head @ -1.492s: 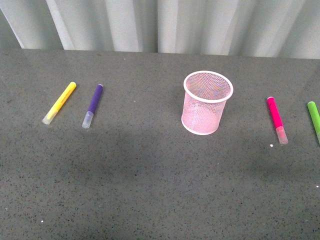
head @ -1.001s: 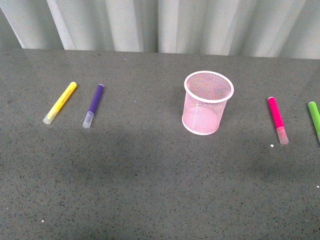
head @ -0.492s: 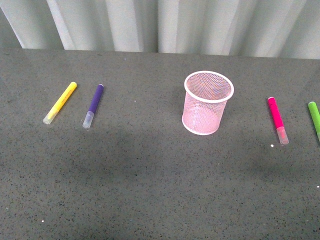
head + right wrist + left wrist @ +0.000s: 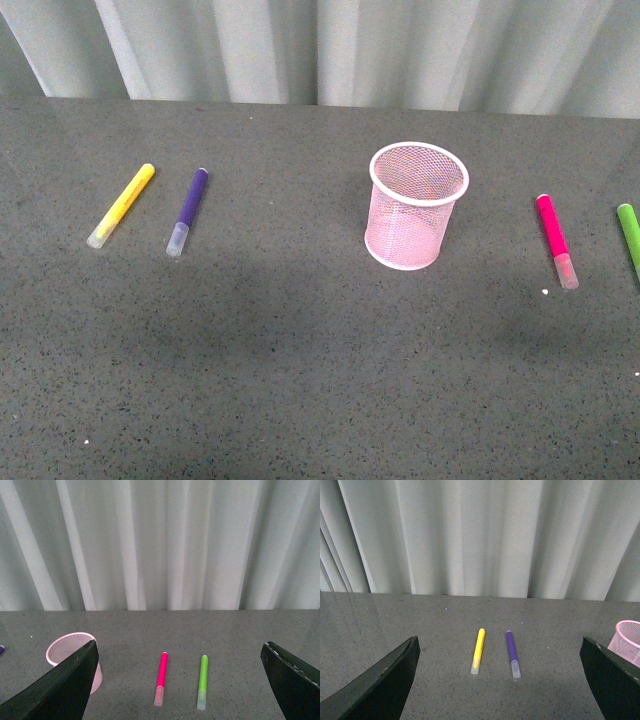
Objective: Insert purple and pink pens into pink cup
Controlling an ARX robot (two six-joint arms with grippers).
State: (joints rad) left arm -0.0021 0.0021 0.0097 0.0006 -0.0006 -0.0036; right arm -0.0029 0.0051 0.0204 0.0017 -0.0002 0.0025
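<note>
Wide-spread left hand, purple pen ahead; right hand likewise (pink pen, apparently untouched).

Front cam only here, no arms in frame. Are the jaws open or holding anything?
Observer: On the left wrist view, the left gripper has its jaws wide apart with nothing between them.
Operator: Right side?
Observer: The right wrist view shows the right gripper with jaws wide apart and empty as well.
Operator: The green pen is cut off at my edge. Is it whole?
Observer: Yes. The right wrist view shows the full green pen lying flat beside the pink pen, not touching it.
</note>
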